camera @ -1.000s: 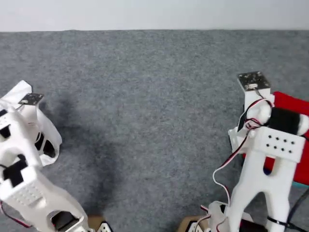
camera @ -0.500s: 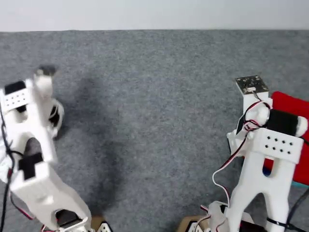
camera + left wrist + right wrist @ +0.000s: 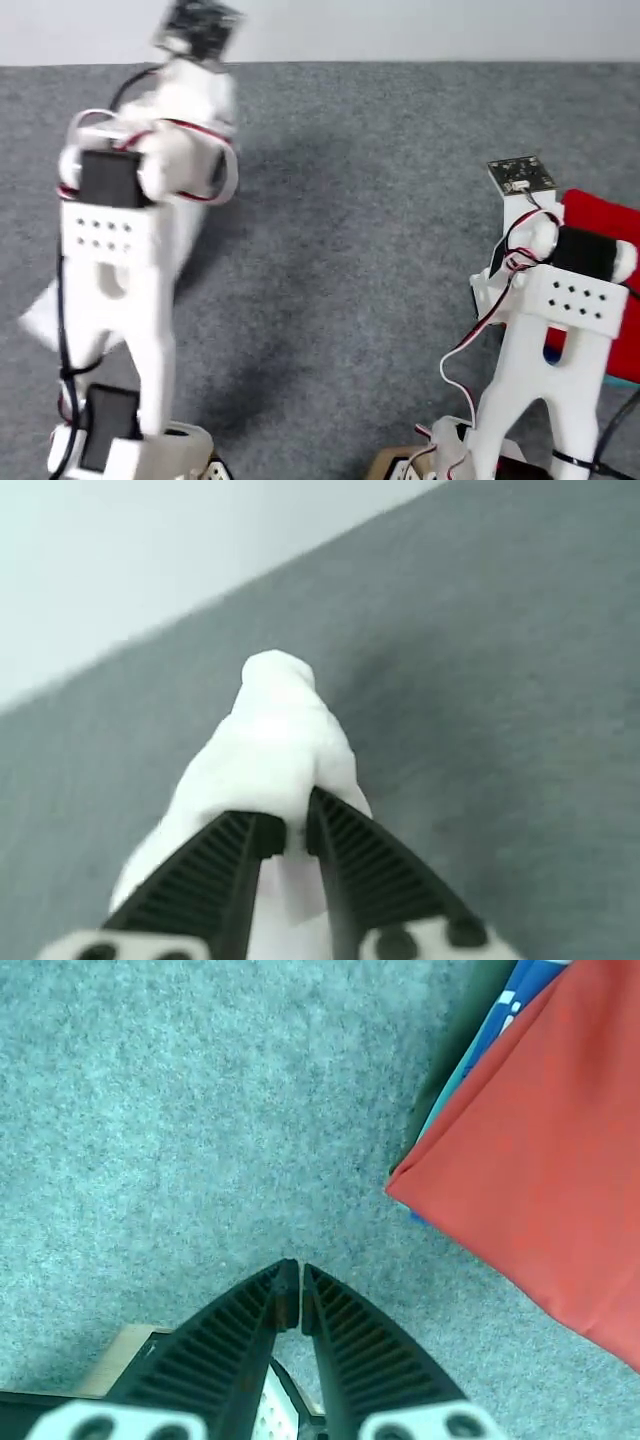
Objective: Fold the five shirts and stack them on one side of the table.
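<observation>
"Left wrist view: what has the left gripper (image 3: 293,825) got?"

"A white shirt (image 3: 280,730). The jaws are nearly closed and pinch a bunch of the cloth between them. The rest bulges out past the fingertips, over the grey carpeted table (image 3: 500,680). Whether it touches the carpet I can't tell."

"And the right gripper (image 3: 297,1275)?"

"Its jaws are pressed together, tips touching, with nothing between them. It points down at bare carpet."

"Any shirt near it?"

"A folded red shirt (image 3: 540,1150) lies off to one side, apart from the tips. It rests on a blue garment (image 3: 512,1000) whose edge sticks out beneath."

"High view?"

"The red shirt (image 3: 600,215) sits at the table's right edge, partly under the right arm (image 3: 545,330). The left arm (image 3: 125,250) stands tall on the far left."
</observation>
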Robot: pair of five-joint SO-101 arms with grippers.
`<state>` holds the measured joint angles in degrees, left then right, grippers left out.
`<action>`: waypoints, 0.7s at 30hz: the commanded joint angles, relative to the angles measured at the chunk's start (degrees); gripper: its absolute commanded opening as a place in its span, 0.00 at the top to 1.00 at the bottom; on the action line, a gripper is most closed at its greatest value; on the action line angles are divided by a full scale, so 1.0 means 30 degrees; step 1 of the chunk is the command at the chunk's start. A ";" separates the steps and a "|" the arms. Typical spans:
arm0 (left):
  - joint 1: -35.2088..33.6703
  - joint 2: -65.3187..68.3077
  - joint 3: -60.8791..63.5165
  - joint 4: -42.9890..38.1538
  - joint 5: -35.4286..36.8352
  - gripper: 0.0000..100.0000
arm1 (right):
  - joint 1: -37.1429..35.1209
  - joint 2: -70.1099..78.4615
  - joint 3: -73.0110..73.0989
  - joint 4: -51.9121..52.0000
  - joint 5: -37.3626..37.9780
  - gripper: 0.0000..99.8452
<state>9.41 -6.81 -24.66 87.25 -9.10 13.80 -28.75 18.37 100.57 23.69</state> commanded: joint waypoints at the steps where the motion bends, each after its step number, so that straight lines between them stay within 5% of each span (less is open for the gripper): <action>1: 0.3897 -0.1289 -0.2476 0.1582 0.0234 1.00 | -0.0132 -0.0659 -0.0117 0.0777 -0.0176 0.99; 6: 0.6007 -0.1260 -0.3707 0.4513 0.0117 1.00 | -0.0161 -0.0659 -0.0117 0.0777 -0.0176 0.99; 12: 0.2842 -0.1172 0.0513 0.4337 0.0029 0.99 | -0.0659 -0.0659 -0.0117 0.0777 -0.0176 0.99; 21: -0.1612 -0.1172 0.4322 0.1524 0.0088 0.84 | -0.4615 -0.0484 -0.0117 0.0659 -0.0205 0.99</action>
<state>9.41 -8.75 -12.26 94.37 -9.10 3.52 -28.75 18.37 100.66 23.69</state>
